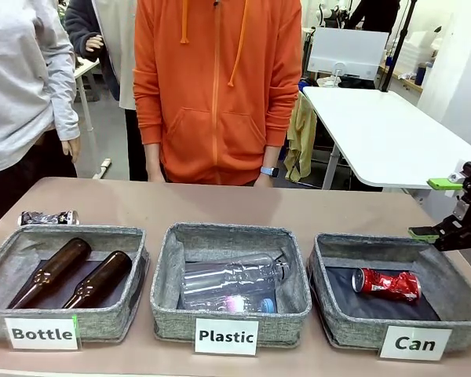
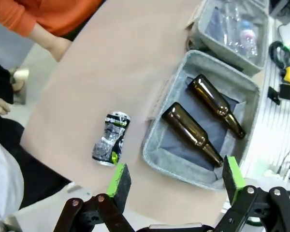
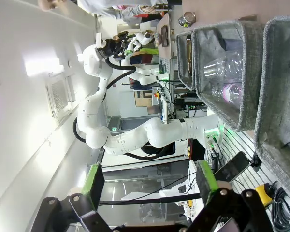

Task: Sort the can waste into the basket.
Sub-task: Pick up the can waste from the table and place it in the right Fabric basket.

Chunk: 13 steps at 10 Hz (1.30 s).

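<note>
The bright red can (image 1: 386, 283) lies on its side inside the grey "Can" basket (image 1: 351, 323) at the table's right. The black and silver can (image 1: 49, 217) lies on the table at the far left, behind the "Bottle" basket. In the left wrist view that can (image 2: 111, 137) lies below and ahead of my open left gripper (image 2: 176, 179), slightly left of its fingers, with nothing between them. My right gripper (image 1: 436, 208) hovers open and empty just past the "Can" basket's far right corner. The right wrist view shows the open right gripper (image 3: 150, 181), the "Can" basket wall (image 3: 280, 87) and the far black can (image 3: 186, 19).
The "Bottle" basket (image 1: 102, 318) holds two brown glass bottles (image 2: 193, 133). The "Plastic" basket (image 1: 169, 314) holds clear plastic bottles (image 1: 231, 279). A person in an orange hoodie (image 1: 216, 86) stands at the far edge, another in grey (image 1: 23, 78) at left. A white table (image 1: 385, 133) stands behind.
</note>
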Each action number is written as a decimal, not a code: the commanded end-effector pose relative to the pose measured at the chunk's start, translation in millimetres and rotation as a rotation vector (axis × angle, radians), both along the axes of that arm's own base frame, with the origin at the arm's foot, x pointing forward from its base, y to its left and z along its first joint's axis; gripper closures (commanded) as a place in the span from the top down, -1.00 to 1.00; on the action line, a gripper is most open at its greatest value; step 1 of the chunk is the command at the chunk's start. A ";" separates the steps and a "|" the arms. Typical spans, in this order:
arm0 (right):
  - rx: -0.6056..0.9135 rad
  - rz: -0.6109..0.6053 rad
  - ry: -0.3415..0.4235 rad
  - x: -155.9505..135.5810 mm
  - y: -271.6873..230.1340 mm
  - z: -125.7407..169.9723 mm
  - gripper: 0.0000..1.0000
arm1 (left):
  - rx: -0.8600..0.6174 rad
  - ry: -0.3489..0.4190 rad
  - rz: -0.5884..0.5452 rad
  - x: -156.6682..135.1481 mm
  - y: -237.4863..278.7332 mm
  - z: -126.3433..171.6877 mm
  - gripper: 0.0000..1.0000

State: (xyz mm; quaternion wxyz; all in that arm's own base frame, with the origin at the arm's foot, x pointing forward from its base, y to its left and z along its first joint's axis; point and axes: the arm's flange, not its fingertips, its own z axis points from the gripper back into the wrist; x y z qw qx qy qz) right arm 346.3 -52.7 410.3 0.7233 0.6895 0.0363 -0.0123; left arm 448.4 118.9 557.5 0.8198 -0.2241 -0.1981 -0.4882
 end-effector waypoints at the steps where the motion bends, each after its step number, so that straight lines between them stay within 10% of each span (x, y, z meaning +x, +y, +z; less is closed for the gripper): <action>1: 0.004 0.014 -0.020 -0.5 -3.3 0.7 1.00 | -0.033 -0.012 0.027 -15.7 18.6 5.1 0.96; 5: 0.004 0.014 -0.020 -0.5 -3.3 0.7 1.00 | -0.017 -0.005 0.035 -11.6 20.6 5.2 0.96; 11: 0.004 0.014 -0.020 -0.5 -3.3 0.7 1.00 | 0.240 -0.279 -0.410 73.2 -47.8 -47.8 0.96; 13: 0.004 0.014 -0.020 -0.5 -3.3 0.7 1.00 | 0.341 -0.244 -0.554 66.8 -71.3 -66.7 0.96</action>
